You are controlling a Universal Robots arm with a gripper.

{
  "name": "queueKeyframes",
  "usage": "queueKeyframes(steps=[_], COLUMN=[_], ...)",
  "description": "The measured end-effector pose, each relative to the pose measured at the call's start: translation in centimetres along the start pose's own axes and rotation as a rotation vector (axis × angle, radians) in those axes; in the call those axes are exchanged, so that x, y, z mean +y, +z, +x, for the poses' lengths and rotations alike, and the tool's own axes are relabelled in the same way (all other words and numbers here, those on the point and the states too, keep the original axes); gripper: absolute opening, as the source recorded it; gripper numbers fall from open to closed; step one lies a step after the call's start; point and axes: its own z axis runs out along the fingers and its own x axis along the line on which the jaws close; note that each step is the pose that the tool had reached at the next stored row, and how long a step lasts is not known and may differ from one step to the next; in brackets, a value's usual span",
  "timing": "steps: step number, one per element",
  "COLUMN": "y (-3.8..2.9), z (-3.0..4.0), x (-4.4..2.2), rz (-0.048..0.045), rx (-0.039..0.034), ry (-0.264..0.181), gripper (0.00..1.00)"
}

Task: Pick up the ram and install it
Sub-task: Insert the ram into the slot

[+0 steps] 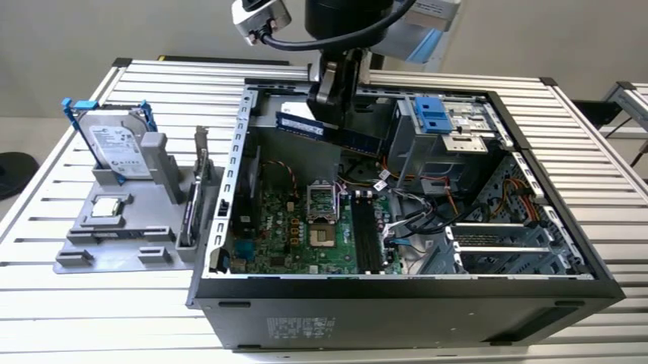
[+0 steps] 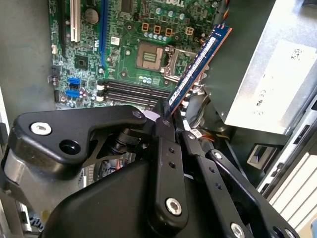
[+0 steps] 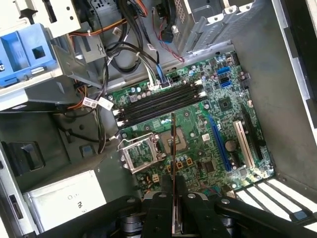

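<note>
Black pincer (image 2: 162, 119) fingers grip the middle of the ram (image 2: 198, 64), a blue-green stick held in the air inside the open computer case (image 1: 405, 318). Below the pincer lies the green motherboard (image 3: 198, 130); its dark memory slots (image 3: 163, 101) sit apart from the ram.

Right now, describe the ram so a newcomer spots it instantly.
Find the open computer case. Above its motherboard the black gripper clamps the ram: a thin blue stick held in mid-air, unlike the silver hard drive outside the case.

I count one ram (image 1: 300, 125); one hard drive (image 1: 117, 149); one upright card (image 1: 199, 180); one open computer case (image 1: 405, 315).
</note>
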Motion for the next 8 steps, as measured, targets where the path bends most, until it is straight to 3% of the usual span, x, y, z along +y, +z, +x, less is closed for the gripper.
queueKeyframes(steps=[8], y=[0.0], z=[0.0], x=[0.0], rz=[0.0014], rx=[-0.0009], ry=[0.054], gripper=[0.0])
